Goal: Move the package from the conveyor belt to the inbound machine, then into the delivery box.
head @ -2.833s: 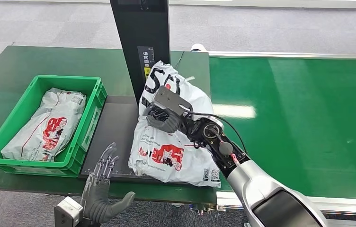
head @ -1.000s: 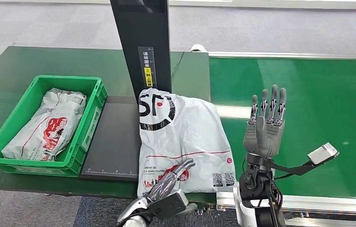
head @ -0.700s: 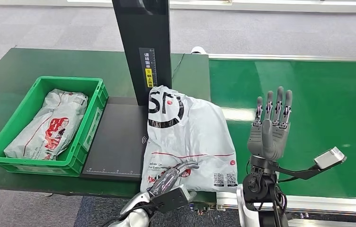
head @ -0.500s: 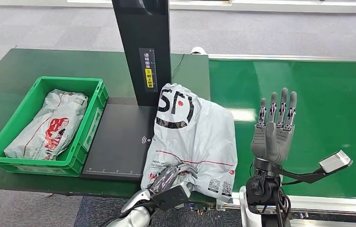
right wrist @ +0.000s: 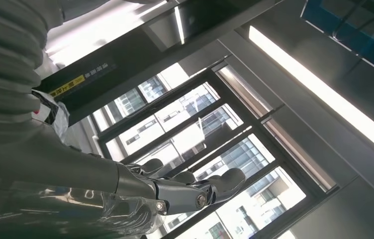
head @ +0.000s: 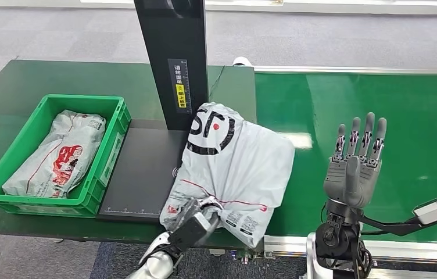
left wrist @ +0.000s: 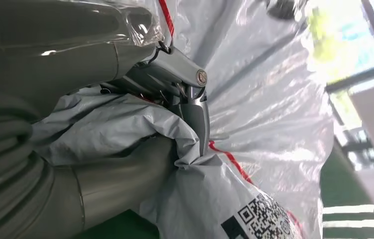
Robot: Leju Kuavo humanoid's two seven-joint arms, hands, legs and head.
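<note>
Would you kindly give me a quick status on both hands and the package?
Left hand grips the white package at its near edge. Right hand raised, holding nothing, above the conveyor belt. Package partly on the inbound machine. Green crate already holds one parcel.

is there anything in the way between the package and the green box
Nothing visible blocks it. The left hand grips the package; bare scanner plate lies between it and the box, which already holds another bag.

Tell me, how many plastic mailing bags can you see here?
2: a grey plastic mailing bag lying in the green plastic crate, another gripped by the left hand beside the black scanner platform.
</note>
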